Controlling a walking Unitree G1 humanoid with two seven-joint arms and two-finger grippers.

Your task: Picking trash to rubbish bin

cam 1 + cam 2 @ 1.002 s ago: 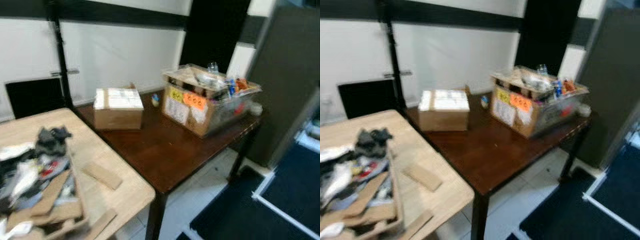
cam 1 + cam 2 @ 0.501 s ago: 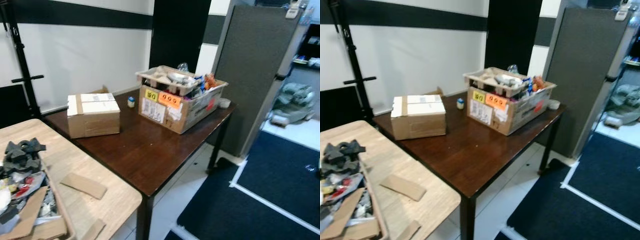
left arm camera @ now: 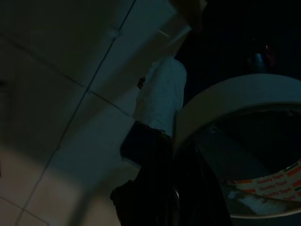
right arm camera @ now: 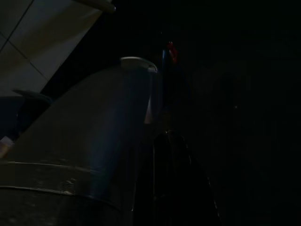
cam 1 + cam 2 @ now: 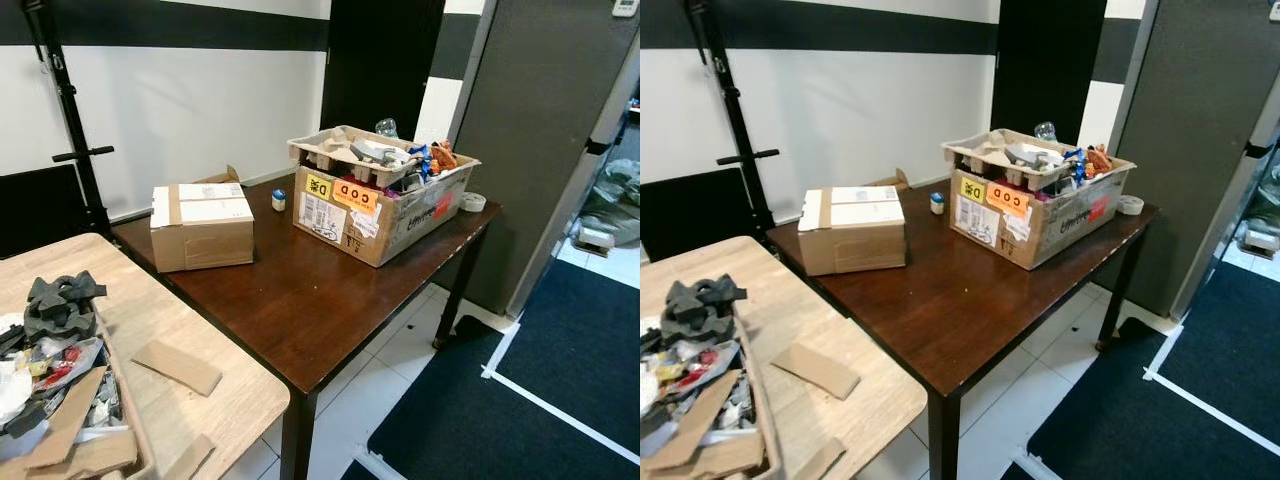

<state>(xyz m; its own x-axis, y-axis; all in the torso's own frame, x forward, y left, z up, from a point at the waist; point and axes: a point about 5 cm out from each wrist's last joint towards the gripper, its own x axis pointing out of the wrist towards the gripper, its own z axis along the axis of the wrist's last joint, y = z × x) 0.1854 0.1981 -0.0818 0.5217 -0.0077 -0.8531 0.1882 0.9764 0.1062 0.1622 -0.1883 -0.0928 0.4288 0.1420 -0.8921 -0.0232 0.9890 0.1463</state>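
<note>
While both arms hang low in shade, the head views look down on a dark brown table (image 5: pixel 310 300) standing against a white wall with a black band. On it a sealed cardboard box (image 5: pixel 202 227), taped and carrying a white label too small to read, sits toward the robot's left. Well apart to its right is an open carton (image 5: pixel 385 200) heaped with trash: a grey pulp tray, a clear bottle top, blue and orange wrappers. The carton's near face bears a yellow sticker and an orange sticker reading "COD", white printed labels beneath them, and red printing on the side that cannot be made out. A small white bottle with a blue cap (image 5: pixel 279 200) stands between the two boxes, and a roll of tape (image 5: pixel 472 202) lies at the table's far right corner. Nearer on the left, a light wooden table (image 5: pixel 175 330) holds loose strips of cardboard (image 5: pixel 178 367) and a box of mixed trash (image 5: pixel 55 380) at its edge. In the left wrist view the left gripper (image 3: pixel 155 188) is a dark shape over pale floor tiles, beside a roll of white tape with "Quality Tape" printed inside its core. The right wrist view shows the right gripper (image 4: pixel 174 179) against a dim cylinder. For either gripper, whether its grip is wide or narrow I cannot tell
</note>
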